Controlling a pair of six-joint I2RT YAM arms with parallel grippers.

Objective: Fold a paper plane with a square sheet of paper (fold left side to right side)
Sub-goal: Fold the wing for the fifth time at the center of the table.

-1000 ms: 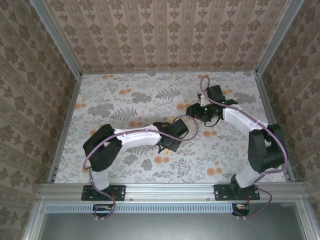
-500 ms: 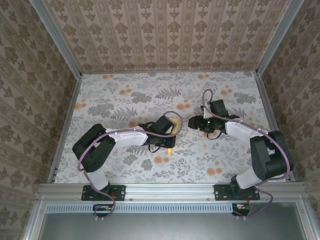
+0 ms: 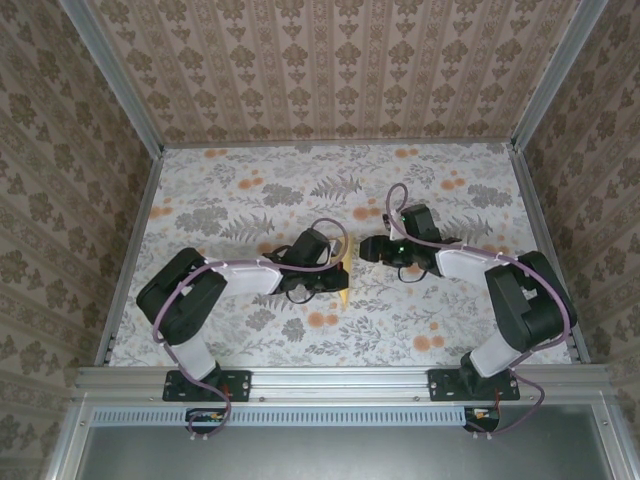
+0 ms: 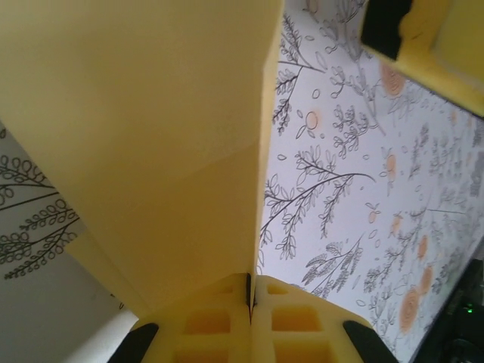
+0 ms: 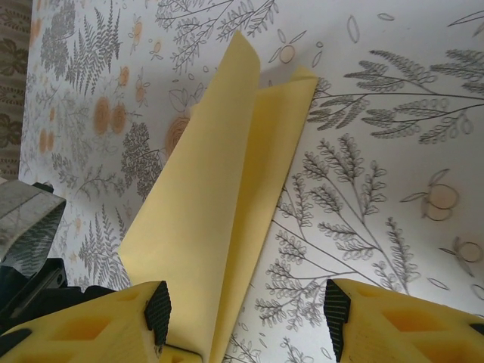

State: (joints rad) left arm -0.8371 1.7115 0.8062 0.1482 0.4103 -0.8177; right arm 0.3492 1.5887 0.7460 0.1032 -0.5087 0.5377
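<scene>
1. Left gripper (image 4: 250, 299): pads pressed together on one end of the paper plane (image 5: 215, 204).
2. Right gripper (image 5: 246, 321): parted wide, just short of the paper, nothing pinched.
3. Paper plane: mid-table between the two grippers, half-folded, flaps standing on edge over the flowered cloth (image 5: 378, 174).
4. Long axis, seen from the right wrist: straight out beyond the right fingers, tip pointing away from that wrist.
5. Judged: both arms at the paper, the right free for the next pinch.
</scene>
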